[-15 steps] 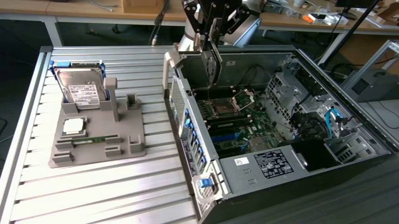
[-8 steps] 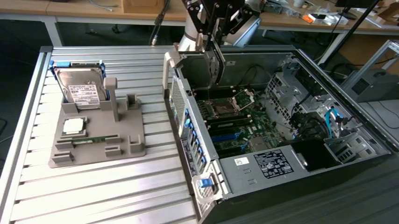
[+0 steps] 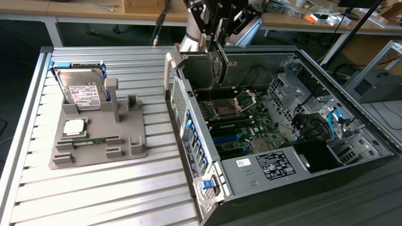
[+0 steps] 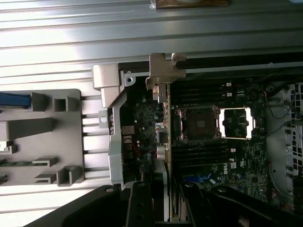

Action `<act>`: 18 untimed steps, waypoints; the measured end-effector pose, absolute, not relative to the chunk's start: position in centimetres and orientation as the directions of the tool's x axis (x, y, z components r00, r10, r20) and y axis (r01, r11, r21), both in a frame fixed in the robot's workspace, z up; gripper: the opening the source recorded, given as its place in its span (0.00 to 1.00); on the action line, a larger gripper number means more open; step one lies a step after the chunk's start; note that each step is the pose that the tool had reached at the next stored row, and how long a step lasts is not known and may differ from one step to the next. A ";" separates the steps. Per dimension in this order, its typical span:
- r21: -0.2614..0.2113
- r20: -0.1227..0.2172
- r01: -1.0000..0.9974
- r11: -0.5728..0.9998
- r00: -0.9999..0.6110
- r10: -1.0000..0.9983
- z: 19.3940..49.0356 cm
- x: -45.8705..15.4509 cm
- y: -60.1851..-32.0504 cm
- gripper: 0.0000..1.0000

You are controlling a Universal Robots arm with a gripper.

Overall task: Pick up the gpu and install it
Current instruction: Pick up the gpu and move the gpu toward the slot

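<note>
Aluminium table [image 3: 94,197]: ribbed silver slats that carry everything else.
Computer case [image 3: 182,122]: black tower on its side with the lid off, on the exterior view's right; its motherboard [image 3: 251,127] faces up.
Grey holder [image 3: 94,153]: moulded tray on the exterior view's left, with a hard drive [image 3: 82,92] standing in it and a memory stick [image 3: 94,140] lying flat.
Gripper [image 3: 218,34]: above the far end of the open case, jaws drawn in narrow and clamping the gpu [image 3: 218,66] by its upper edge.
Where the gpu lies: it hangs on edge straight down from between the jaws, just inside the case's rear wall, and does not look seated. In the wrist view the card runs away from the fingers [image 4: 139,208], ending in its silvery bracket [image 4: 163,71] beside that wall.
Doing this step well: hold the card upright and square to the board, line the bracket up with the rear opening, and keep clear of the wall.
</note>
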State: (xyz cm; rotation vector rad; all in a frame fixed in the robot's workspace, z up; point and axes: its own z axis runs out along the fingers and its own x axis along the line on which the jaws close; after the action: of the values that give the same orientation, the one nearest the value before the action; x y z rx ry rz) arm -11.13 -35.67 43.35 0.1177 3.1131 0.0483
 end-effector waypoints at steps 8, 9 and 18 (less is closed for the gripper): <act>0.032 -0.025 0.075 0.997 -0.997 0.076 43.4 -10.9 -35.7 0.27; 0.032 -0.025 0.075 0.997 -0.997 0.076 43.4 -10.8 -35.7 0.27; 0.032 -0.025 0.075 0.997 -0.997 0.076 43.4 -10.5 -35.7 0.27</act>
State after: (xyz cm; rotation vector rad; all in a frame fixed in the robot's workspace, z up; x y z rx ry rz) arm -10.53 -35.67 43.35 0.1178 3.1131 0.0483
